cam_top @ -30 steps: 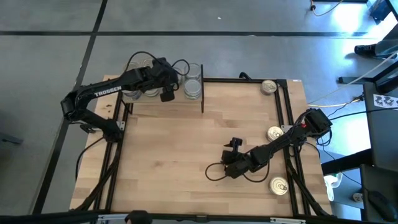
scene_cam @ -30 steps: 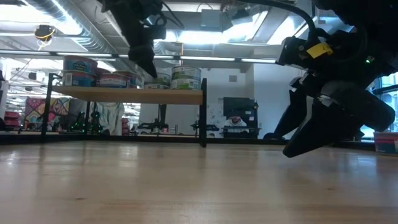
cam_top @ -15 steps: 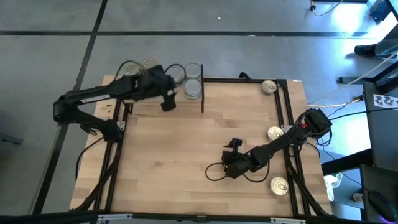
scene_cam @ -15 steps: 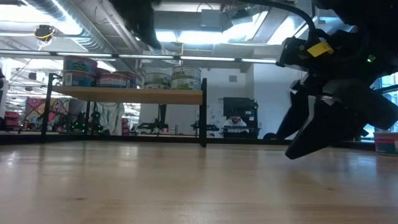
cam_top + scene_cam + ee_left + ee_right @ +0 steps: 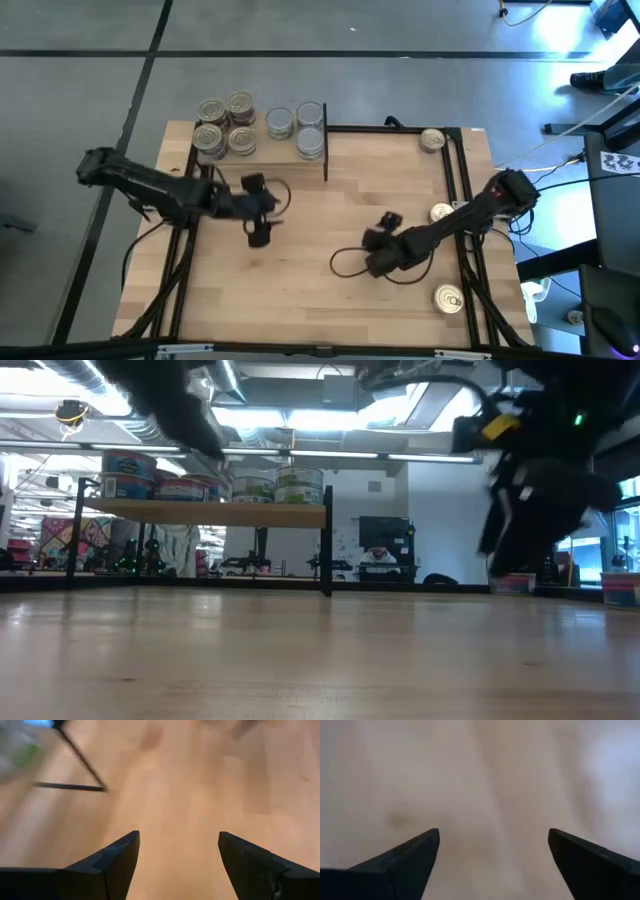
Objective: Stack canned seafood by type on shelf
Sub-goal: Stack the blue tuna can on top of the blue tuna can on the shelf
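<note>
The shelf (image 5: pixel 268 152) stands at the table's far left, with several tins of canned seafood (image 5: pixel 241 122) resting on their flat bottoms on its plank (image 5: pixel 205 513), some two high. Three more tins lie along the table's right side: one at the far corner (image 5: pixel 432 139), one midway (image 5: pixel 442 213), one near the front (image 5: pixel 449 298). My left gripper (image 5: pixel 259 238) hovers open over bare wood just in front of the shelf, nothing between its fingers (image 5: pixel 177 837). My right gripper (image 5: pixel 380 228) hangs open above the table's middle, also with nothing in it (image 5: pixel 494 835).
The shelf's black post (image 5: pixel 326 155) and the black frame rails (image 5: pixel 463 180) along the table's right side stand near the arms. Cables (image 5: pixel 345 270) loop beside the right arm. Bare wood lies between the two grippers.
My left gripper has swung away from above the shelf's tins toward the table's near edge and downward, turning as it went, and now hangs over bare wood. My right gripper has risen a little and tipped. The tins have stayed where they were.
</note>
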Tool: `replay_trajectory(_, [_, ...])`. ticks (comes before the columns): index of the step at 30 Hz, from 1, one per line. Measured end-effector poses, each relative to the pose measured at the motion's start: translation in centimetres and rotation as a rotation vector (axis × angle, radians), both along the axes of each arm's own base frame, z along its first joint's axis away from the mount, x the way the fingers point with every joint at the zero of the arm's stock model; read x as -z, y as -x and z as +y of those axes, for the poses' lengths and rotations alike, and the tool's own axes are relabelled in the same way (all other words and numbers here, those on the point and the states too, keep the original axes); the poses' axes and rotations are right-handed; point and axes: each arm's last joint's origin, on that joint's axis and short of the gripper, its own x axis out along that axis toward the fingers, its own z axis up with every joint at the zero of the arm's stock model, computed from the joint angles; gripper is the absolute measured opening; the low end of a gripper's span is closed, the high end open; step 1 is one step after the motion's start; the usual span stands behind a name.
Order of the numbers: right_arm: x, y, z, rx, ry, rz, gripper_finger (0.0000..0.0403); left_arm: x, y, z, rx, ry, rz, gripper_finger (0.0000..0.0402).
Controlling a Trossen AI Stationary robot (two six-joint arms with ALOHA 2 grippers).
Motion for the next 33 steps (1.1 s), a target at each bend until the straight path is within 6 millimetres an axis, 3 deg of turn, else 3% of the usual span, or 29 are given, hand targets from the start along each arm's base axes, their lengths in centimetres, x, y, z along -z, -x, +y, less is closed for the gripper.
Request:
replay_trajectory(6, [-4.2, 3.7, -2.9, 0.213, 0.076, 0.169, 0.031, 4.3, 0.3, -2.5, -0.042, 0.098, -0.072, 0.0269])
replay_trajectory(12, [-5.6, 6.3, -6.1, 0.469, 0.103, 0.364, 0.0229, 6.3, 0.2, -3.6, -0.1, 0.092, -0.06, 0.0269])
replay_trajectory(17, [-4.0, 7.6, -8.3, 0.62, 0.038, 0.537, 0.0159, 7.3, -0.1, -4.0, -0.119, 0.091, -0.032, 0.0269])
replay_trajectory(24, [-1.1, 8.9, -10.3, 0.728, -0.028, 0.613, 0.0068, 7.8, -0.2, -4.2, -0.128, 0.095, -0.017, 0.0269])
replay_trajectory(33, [1.3, 9.4, -11.2, 0.707, -0.144, 0.607, 0.0017, 7.8, -0.2, -4.2, -0.128, 0.095, -0.016, 0.0269])
